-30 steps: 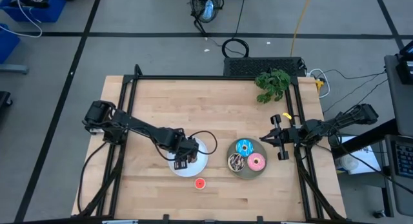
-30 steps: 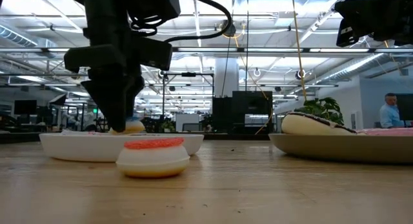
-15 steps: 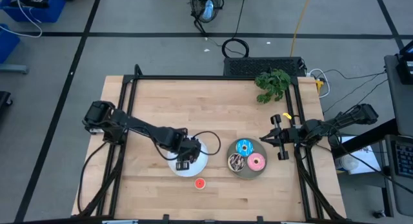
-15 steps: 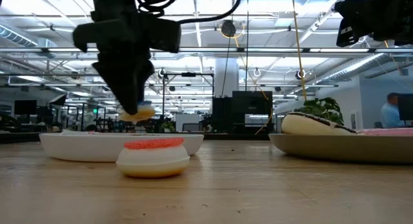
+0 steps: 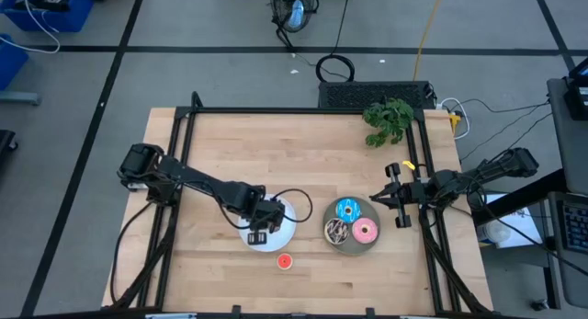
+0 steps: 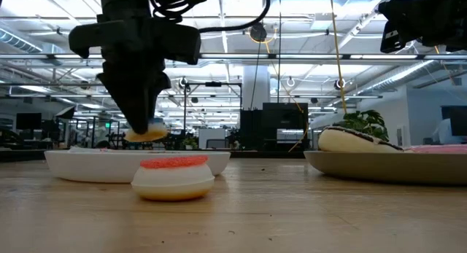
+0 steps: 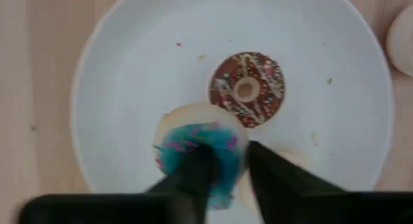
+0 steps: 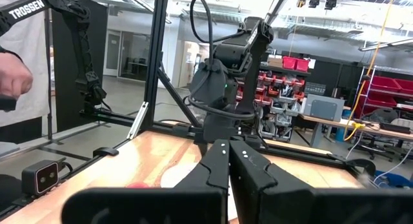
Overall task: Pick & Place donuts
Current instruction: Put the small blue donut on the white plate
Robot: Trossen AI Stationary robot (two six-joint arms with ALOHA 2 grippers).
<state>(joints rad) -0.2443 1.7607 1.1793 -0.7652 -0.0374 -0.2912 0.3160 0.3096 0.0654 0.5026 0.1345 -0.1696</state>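
The tiny blue-iced ring donut with pink sprinkles (image 7: 200, 150) hangs just above the plain white round plate (image 7: 116, 88), pinched between the two dark fingers of the left gripper (image 7: 222, 162), around the middle of the table's depth, left of mid-width. To carry it well, I judge the lift should go straight up until the plate's rim is cleared, then across to the grey round plate (image 5: 331, 241) with the grip kept firm, since the smooth, rounded plastic toy could slip or twist. A tiny brown ring donut with pale drizzle (image 7: 246, 90) lies flat on the glossy white plate. The right gripper (image 5: 397, 198), fingers shut, waits near the table's right edge.
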